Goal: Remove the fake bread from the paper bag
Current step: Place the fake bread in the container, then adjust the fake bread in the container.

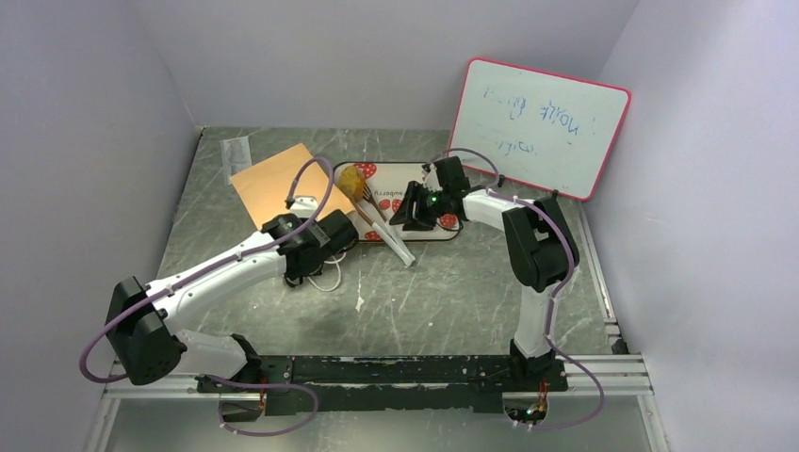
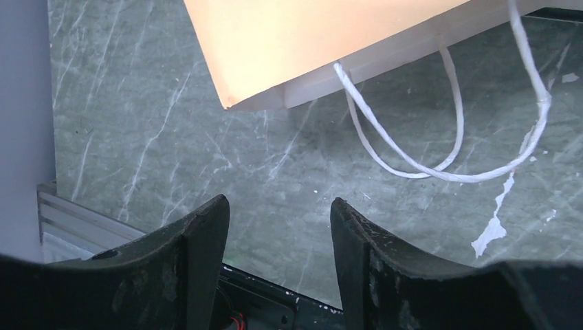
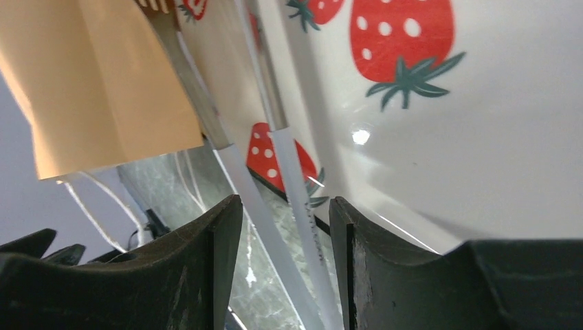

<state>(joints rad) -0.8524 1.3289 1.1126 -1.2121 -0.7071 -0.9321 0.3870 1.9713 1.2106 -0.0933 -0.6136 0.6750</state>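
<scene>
Left pincer parted beside paper bag; right pincer parted, tilted over tray.

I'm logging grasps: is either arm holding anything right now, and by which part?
Nothing is held: jaws of the left gripper and right gripper stand open, empty.

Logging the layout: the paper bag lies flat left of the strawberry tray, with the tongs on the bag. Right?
No. The tongs lie on the strawberry tray, jutting past its edge, not on the paper bag; the top external view shows it.
</scene>
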